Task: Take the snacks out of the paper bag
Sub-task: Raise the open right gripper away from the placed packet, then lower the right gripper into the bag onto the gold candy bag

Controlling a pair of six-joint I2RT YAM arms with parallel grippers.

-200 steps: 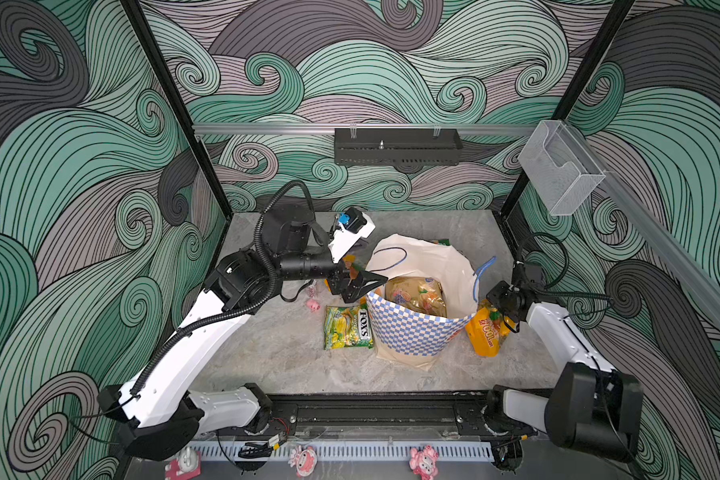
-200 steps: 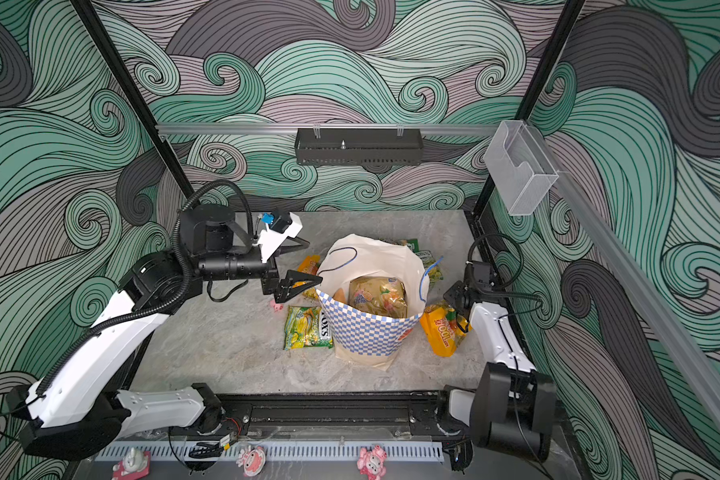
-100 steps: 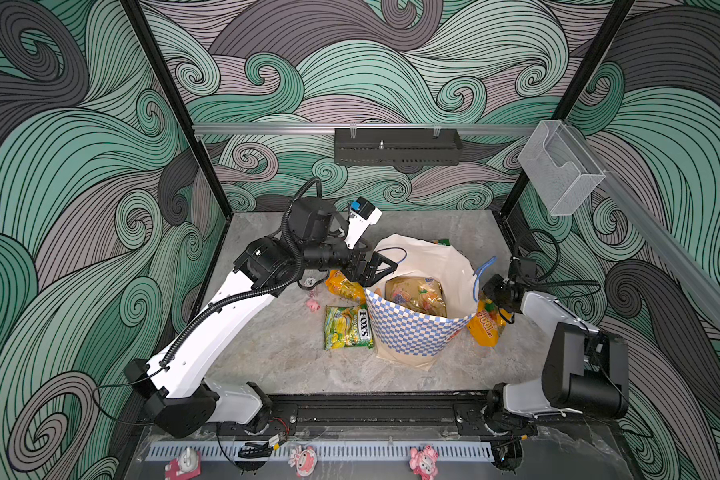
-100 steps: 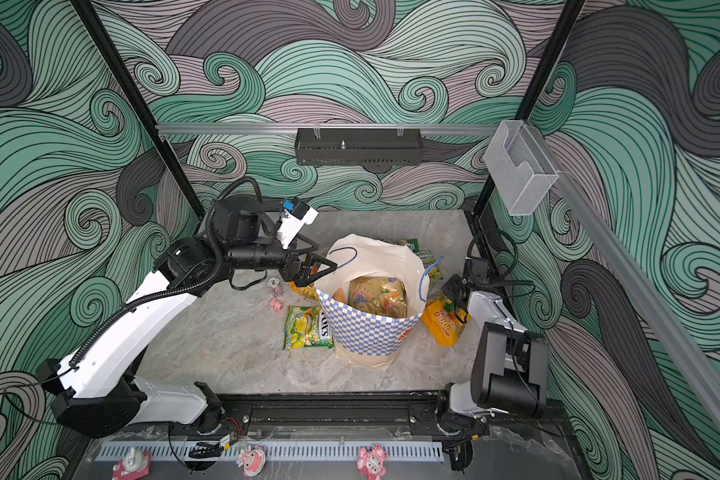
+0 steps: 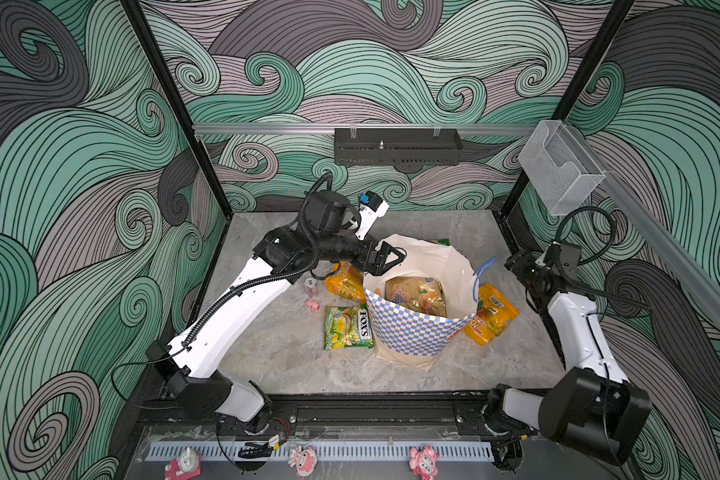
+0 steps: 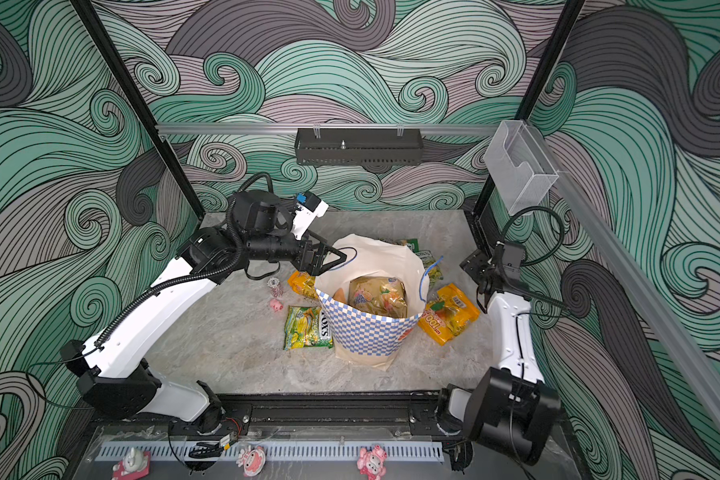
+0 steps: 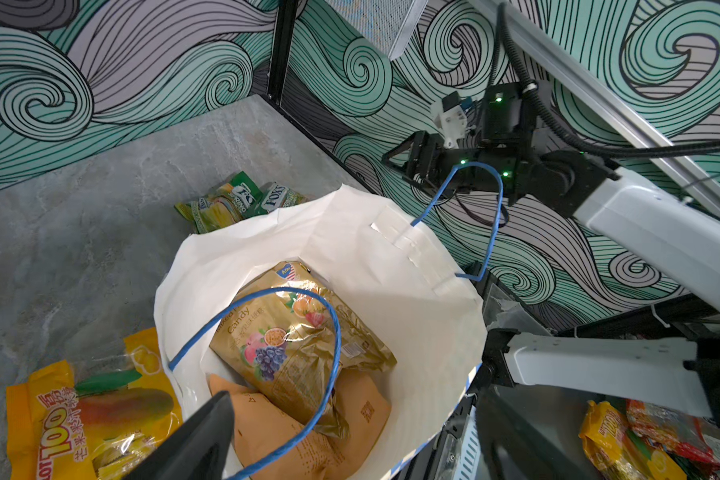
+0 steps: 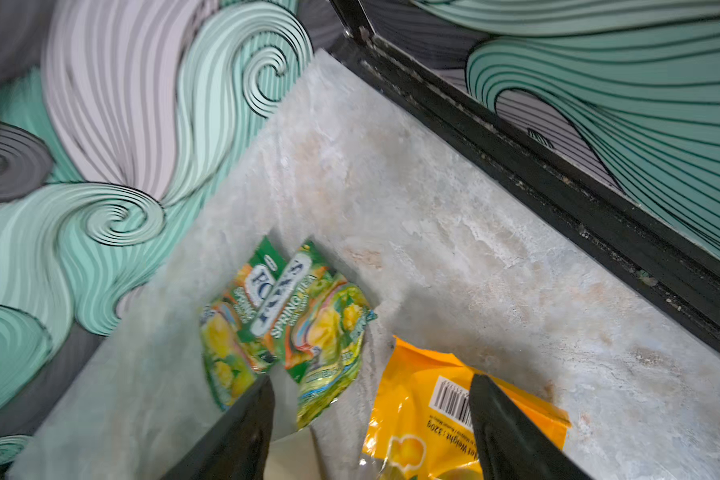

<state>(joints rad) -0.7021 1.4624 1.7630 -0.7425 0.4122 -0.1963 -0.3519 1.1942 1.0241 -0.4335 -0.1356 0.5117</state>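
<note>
Two to fetch from the paper bag (image 5: 416,332), standing on the surface (image 5: 283,361), long axis vertical, mouth pointing up: gold packet (image 5: 416,293) propped on end, over a tan-orange packet (image 7: 292,440). Mid-unpacking, by the look of it. At the bag's left rim, left pincer (image 5: 387,262) spread wide, empty. Off right, right pincer (image 8: 371,380) parted above an orange-yellow packet (image 5: 491,311), gripping nothing. Next, likely: dip past the blue cord handle (image 7: 338,345), pinch the gold packet's top edge, lift straight up.
</note>
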